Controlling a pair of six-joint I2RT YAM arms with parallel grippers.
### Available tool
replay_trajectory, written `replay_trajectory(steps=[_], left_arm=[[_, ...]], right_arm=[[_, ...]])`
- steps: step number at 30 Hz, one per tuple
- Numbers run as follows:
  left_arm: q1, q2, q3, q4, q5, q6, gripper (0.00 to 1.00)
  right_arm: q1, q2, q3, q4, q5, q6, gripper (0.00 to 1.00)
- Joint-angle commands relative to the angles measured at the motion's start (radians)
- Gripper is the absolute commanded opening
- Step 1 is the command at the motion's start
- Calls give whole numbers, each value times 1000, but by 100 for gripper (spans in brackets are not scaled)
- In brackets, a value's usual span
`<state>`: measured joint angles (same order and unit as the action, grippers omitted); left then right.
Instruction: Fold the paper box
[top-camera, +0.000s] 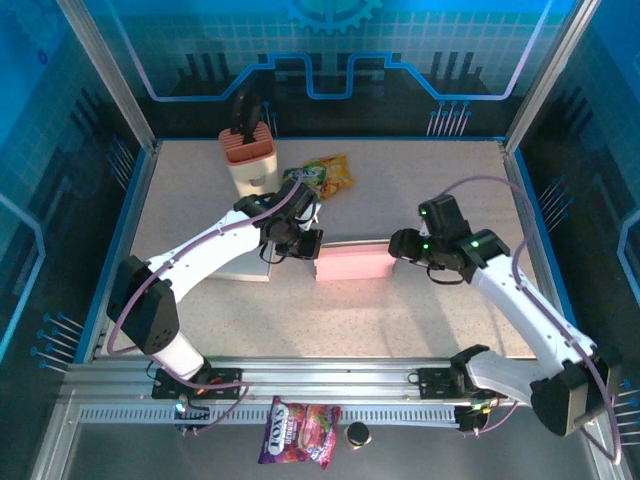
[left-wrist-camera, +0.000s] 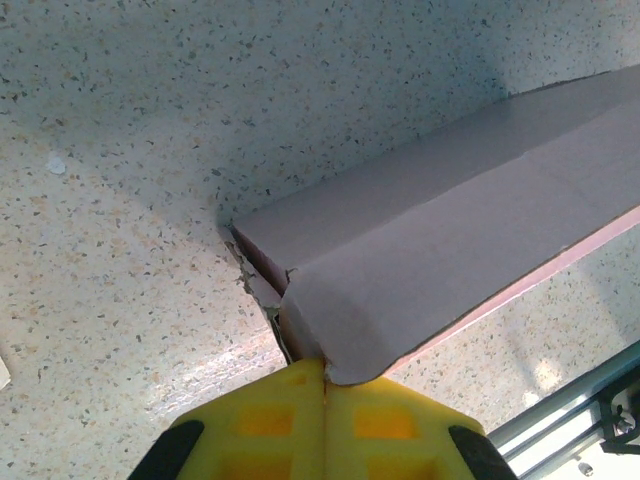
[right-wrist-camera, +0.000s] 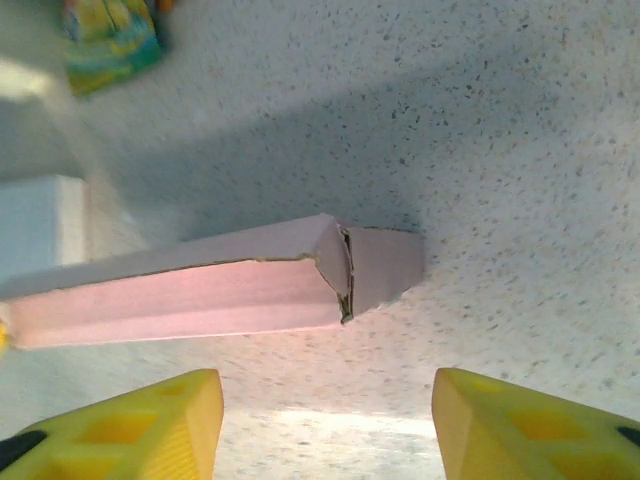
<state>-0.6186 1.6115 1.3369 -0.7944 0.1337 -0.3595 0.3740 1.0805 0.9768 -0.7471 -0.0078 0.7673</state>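
The pink paper box (top-camera: 352, 262) lies flat and long at the table's middle. My left gripper (top-camera: 308, 246) is at its left end, and in the left wrist view its yellow fingers (left-wrist-camera: 250, 425) are pressed together with the rounded end flap of the box (left-wrist-camera: 450, 220) pinched at their tips (left-wrist-camera: 327, 368). My right gripper (top-camera: 398, 246) is just off the box's right end. From the right wrist, the box (right-wrist-camera: 180, 295) lies ahead with its end flap partly tucked, and my right gripper (right-wrist-camera: 325, 420) stands open, apart from it.
A cream holder with black utensils (top-camera: 248, 150) and a snack bag (top-camera: 325, 177) stand at the back. A white flat block (top-camera: 243, 266) lies under my left arm. Another snack pack (top-camera: 300, 432) and a black cap (top-camera: 357, 434) rest by the front rail.
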Motion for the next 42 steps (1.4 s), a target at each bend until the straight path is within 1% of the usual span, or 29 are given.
replay_trajectory(steps=[1,5,8,12,15,19,26,33,38,40,42], left_arm=[[-10,4,-18,-37,-18,7,0],[-12,5,-16,-40,-19,6,0],[-12,4,-17,-40,-19,4,0],[-13,4,-15,-41,-19,3,0],[-13,7,-13,-42,-17,4,0],[-13,12,-5,-44,-16,4,0],[-13,19,3,-46,-14,5,0],[-13,18,11,-51,-17,5,0],[-13,15,12,-49,-7,-8,0],[-13,3,13,-45,5,-24,6],[-12,-16,11,-41,12,-48,14]], right_arm=[[-67,-48,-79,93,-166,321,62],[-90,-95,-197,278,-227,611,66],[-95,-125,-270,417,-216,803,68],[-100,-139,-310,498,-187,919,70],[-101,-135,-330,537,-184,957,70],[-111,-97,-347,572,-216,979,70],[-134,-53,-367,603,-237,977,69],[-137,-29,-425,655,-255,975,49],[-142,-41,-452,651,-251,968,45],[-144,-46,-463,645,-247,961,44],[-144,-48,-469,634,-250,954,42]])
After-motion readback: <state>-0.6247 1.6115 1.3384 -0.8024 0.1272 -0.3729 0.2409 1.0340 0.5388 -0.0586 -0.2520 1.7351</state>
